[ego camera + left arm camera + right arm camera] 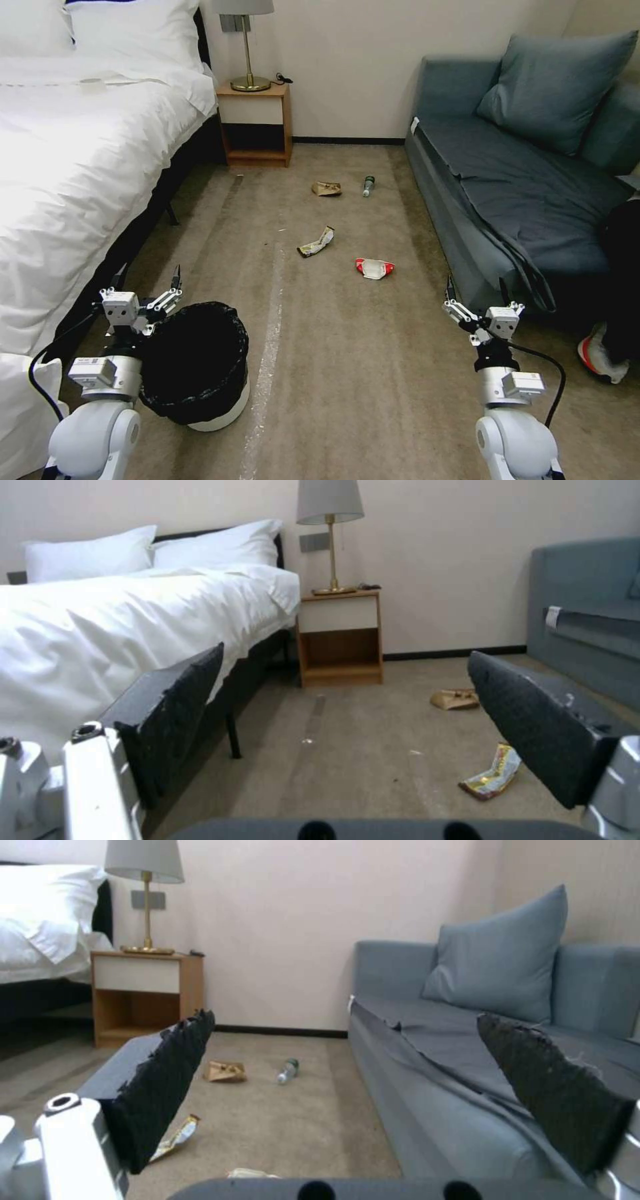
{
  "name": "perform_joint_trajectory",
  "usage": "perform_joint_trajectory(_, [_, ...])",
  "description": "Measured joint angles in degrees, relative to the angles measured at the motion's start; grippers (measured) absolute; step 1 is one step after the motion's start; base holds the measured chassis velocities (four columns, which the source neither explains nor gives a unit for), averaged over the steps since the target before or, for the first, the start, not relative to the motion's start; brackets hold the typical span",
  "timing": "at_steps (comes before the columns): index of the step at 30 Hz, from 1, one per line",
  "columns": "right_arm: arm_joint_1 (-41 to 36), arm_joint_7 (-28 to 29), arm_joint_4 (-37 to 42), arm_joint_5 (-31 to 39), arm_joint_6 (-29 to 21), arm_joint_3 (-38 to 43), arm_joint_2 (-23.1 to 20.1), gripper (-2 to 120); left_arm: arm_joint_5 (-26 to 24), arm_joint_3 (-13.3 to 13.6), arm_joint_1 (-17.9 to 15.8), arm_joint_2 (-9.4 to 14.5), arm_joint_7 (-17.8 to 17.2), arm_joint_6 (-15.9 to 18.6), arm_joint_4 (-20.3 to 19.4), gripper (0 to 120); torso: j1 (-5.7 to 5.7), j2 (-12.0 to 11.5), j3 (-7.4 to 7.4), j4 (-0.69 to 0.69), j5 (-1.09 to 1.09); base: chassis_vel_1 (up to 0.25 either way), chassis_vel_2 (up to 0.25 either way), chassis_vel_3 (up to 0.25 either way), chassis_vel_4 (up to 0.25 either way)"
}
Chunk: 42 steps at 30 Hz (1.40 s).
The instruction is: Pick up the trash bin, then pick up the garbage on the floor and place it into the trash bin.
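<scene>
While both arms hover low over the carpet, the left end effector gapes just beside the trash bin, the right end effector spread too, four litter pieces lying ahead.

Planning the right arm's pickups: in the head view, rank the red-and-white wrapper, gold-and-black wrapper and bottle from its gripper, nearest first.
From the right gripper:
1. Red-and-white wrapper, mid-carpet, toward the left.
2. Gold-and-black wrapper, farther left.
3. Bottle, far, near the sofa's end.
</scene>
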Motion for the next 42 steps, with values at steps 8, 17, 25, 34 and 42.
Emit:
perform_joint_trajectory(8, [-0.2, -0.1, 0.2, -0.1, 0.1, 0.1, 0.3, 100, 0.0, -0.1, 0.4, 0.0, 0.1, -0.1, -0.5, 98, 0.00, 0.0, 0.00, 0.00, 0.00, 0.000, 0.000, 0.000, 0.000])
perform_joint_trajectory(17, [-0.5, -0.3, 0.6, 0.0, 0.2, 0.4, 0.3, 100, -0.2, -0.7, 0.3, 0.5, 0.1, -0.2, -0.5, 98, 0.00, 0.0, 0.00, 0.00, 0.00, 0.000, 0.000, 0.000, 0.000])
perform_joint_trajectory(25, [-0.5, -0.2, 0.6, 0.0, 0.2, 0.3, 0.1, 100, -1.0, 0.2, 2.3, 0.1, -8.3, 7.7, -3.8, 98, 0.00, 0.0, 0.00, 0.00, 0.00, 0.000, 0.000, 0.000, 0.000])
perform_joint_trajectory(34, [-0.4, -0.2, -0.2, 0.2, 0.1, 0.3, 0.1, 100, -10.5, -0.3, 2.9, 0.1, -27.3, 21.7, -5.1, 99, 0.00, 0.0, 0.00, 0.00, 0.00, 0.000, 0.000, 0.000, 0.000])
perform_joint_trajectory(42, [0.2, -0.2, -1.3, 0.2, 0.4, -0.1, 0.2, 100, -19.0, 0.0, 2.0, 0.3, -31.1, 28.8, -0.8, 100, 0.00, 0.0, 0.00, 0.00, 0.00, 0.000, 0.000, 0.000, 0.000])
